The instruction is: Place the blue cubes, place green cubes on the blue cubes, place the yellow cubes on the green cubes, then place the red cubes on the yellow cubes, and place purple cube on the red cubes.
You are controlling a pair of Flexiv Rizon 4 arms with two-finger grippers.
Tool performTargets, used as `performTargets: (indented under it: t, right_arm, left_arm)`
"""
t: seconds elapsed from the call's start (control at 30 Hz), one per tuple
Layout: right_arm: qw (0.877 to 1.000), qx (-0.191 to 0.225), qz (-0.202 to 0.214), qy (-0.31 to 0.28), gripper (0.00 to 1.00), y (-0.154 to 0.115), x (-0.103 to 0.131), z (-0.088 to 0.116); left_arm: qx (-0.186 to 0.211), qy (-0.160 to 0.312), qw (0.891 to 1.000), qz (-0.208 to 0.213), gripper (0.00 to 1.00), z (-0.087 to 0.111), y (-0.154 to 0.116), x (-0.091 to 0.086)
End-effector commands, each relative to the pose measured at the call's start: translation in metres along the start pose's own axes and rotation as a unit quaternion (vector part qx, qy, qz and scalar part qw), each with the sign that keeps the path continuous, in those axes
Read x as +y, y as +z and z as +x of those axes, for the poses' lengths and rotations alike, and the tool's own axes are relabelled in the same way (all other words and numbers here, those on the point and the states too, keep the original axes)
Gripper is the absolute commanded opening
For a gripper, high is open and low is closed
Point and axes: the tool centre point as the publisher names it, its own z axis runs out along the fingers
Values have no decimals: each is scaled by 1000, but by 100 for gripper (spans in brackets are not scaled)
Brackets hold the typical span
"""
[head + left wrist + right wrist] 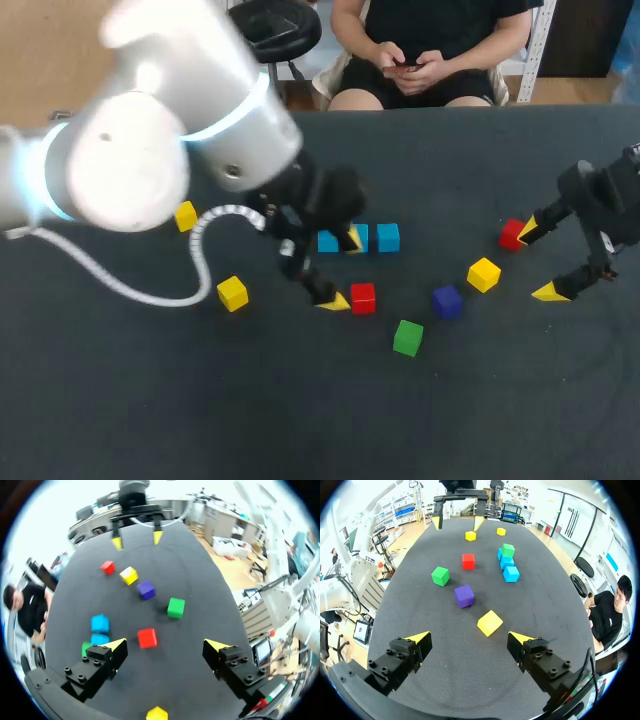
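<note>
Fingers of the left tool (342,270) stand apart at mid-frame, the loose green cube (407,337) just to its lower right on the counter (300,420), farther from the likewise spread right tool (538,260).

Green cube (85,649) mostly hidden behind left end effector (169,644) finger (102,660).

White left arm (150,150) with a glowing blue ring (240,110), ribbed white cable (205,225), black screw-dotted fingers (92,667) tipped yellow

Bright, even overhead light; faint soft shadows on dark table (120,400); glare on white left arm (130,160).
</note>
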Motion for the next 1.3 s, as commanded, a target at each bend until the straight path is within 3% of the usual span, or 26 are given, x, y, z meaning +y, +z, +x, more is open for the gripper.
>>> performTargets:
  t: [0.03, 0.27, 0.43, 0.47, 0.5, 0.53, 0.73, 1.3]
  right_arm:
    - [1000, -1, 0, 0, 100, 1, -1, 0]
    - [1000, -1, 0, 0, 100, 1, -1, 0]
    - [1000, -1, 0, 0, 100, 1, -1, 0]
    - [1000, -1, 0, 0, 100, 1, -1, 0]
    - [1000, -1, 0, 0, 100, 1, -1, 0]
    - [1000, -1, 0, 0, 100, 1, -1, 0]
    - [1000, -1, 0, 0, 100, 1, -1, 0]
    - [1000, -1, 0, 0, 100, 1, -1, 0]
  left_arm:
    - [-30, -27, 998, -54, 100, 26, -30, -12]
    - [-38, -72, 993, -84, 100, 57, -50, -3]
    - [-51, -76, 993, -70, 100, 72, -56, 5]
    - [-85, -72, 991, -72, 100, 75, -58, 6]
    - [-86, -71, 991, -76, 100, 77, -60, 7]
    - [-68, -70, 993, -71, 100, 78, -60, 8]
    - [-81, -48, 994, -48, 100, 87, -65, 15]
    - [-60, -43, 996, -53, 100, 94, -77, 19]
